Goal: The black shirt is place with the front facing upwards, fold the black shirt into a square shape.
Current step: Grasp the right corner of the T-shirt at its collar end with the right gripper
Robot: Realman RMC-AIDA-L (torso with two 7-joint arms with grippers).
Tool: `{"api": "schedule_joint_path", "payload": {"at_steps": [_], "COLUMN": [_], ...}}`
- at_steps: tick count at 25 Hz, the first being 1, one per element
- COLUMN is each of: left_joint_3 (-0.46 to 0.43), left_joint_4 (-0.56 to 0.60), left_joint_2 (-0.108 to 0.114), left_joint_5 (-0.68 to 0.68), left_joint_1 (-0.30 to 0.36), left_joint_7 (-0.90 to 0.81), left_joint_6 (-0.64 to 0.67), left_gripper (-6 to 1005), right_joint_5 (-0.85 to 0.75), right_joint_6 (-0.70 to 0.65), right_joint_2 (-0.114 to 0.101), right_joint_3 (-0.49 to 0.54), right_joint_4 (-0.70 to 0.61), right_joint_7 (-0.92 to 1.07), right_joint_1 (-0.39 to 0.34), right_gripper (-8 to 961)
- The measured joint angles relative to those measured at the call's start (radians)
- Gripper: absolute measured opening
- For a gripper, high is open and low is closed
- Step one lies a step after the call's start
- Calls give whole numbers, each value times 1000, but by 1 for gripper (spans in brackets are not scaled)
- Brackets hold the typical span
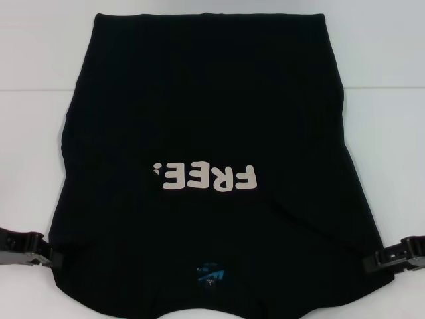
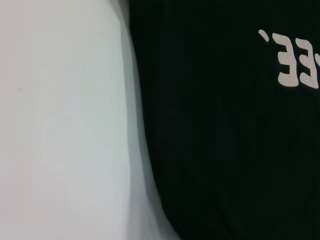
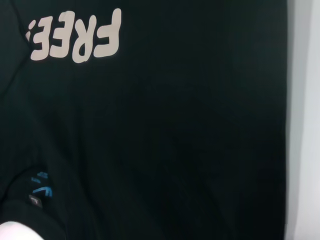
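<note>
since the shirt [image 1: 206, 133] lies flat, print up, at the bench's [image 1: 40, 53] centre with collar at 6 o'clock, left end effector [image 1: 48, 256] at 8 and right end effector [image 1: 388, 259] at 4 flank it, probably to grab the sides; their openings i cannot tell.

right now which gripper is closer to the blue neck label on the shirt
Roughly even, the left slightly nearer if either. The left gripper sits at the black shirt's left edge, the right gripper at its right edge, and the blue neck label lies between them.
</note>
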Motion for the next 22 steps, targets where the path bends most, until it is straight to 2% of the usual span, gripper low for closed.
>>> {"api": "schedule_joint_path", "payload": {"at_steps": [6, 17, 22], "left_joint_3": [0, -6, -6], "left_joint_4": [0, 0, -1], "left_joint_2": [0, 0, 0], "left_joint_5": [-1, -4, -5], "left_joint_1": [1, 2, -1], "left_joint_7": [1, 8, 10], "left_joint_6": [0, 1, 4], "left_gripper": [35, 35, 35], "right_joint_5": [5, 2, 1], "right_joint_6": [-3, 2, 7], "right_joint_2": [4, 33, 36], "right_joint_3": [0, -2, -20], "right_joint_4": [29, 21, 22], "right_joint_7": [-15, -57, -63], "right_joint_1": [22, 59, 63], "right_gripper": [705, 642, 613]}}
